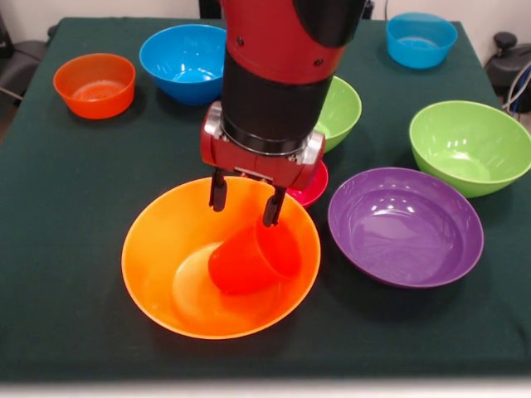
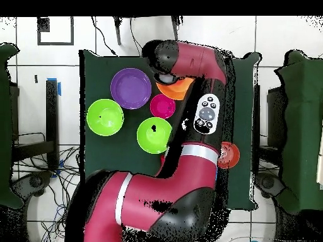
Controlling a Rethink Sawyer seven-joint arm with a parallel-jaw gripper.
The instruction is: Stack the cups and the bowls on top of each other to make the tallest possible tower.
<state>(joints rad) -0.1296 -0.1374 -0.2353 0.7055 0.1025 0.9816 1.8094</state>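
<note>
- Your gripper [image 1: 247,209] is hanging over the big orange bowl [image 1: 166,249] at the table's [image 1: 66,315] front, its two dark fingers [image 1: 218,192] spread apart and closed on nothing.
- An orange-red cup [image 1: 245,261] is lying tilted on its side inside that big bowl, its mouth facing up toward the finger on the picture's right; whether that fingertip is touching the rim cannot be told.
- The small crimson bowl [image 1: 314,189] is sitting on the cloth just behind the big bowl, half hidden by the wrist.
- The wide purple bowl [image 1: 405,225] is resting just beside the big orange one, to its right in the front view.
- Two lime green bowls are sitting behind it, one [image 1: 470,147] near the right edge, one [image 1: 342,110] partly behind the arm.
- Two blue bowls, one [image 1: 184,60] larger and one [image 1: 421,38] smaller, are standing along the far edge.
- The small orange bowl [image 1: 94,84] is sitting at the far left corner.
- From overhead, the arm [image 2: 189,126] is covering most of the big bowl.
</note>
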